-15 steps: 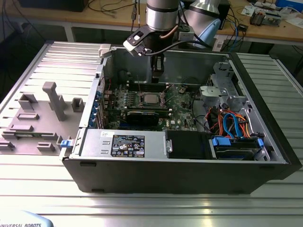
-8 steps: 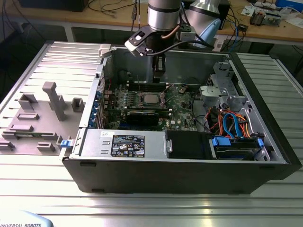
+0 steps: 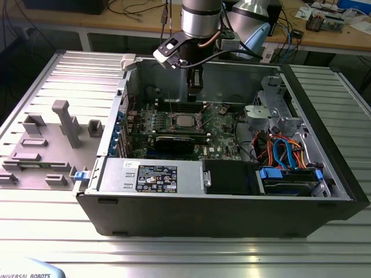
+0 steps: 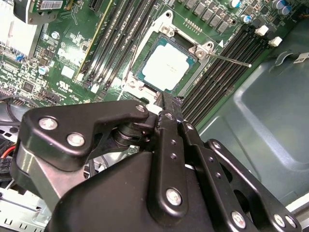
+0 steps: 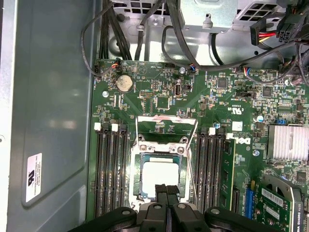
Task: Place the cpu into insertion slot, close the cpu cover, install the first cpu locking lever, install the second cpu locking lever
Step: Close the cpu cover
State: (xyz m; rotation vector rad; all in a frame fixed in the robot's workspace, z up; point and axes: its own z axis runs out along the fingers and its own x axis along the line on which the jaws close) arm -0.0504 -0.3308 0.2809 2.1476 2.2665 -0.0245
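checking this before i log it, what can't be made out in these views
First wrist view: the tool hides the near edge of the cpu and the insertion slot.
Second wrist view: the tool's black body covers the board on its side of the slot.
Exterior view: too small to tell whether the cpu lies flat; the arm blocks the case wall behind it.

Cpu (image 5: 161, 176): square, silvery-grey top, seated flat in the insertion slot (image 5: 136, 176), narrow green edge showing all round. Slot rim silver, set in the green board. Cpu cover (image 5: 167, 117): silver frame, swung open, standing off the chip. One locking lever (image 4: 231, 59), a thin rod, sticks out from a slot corner.
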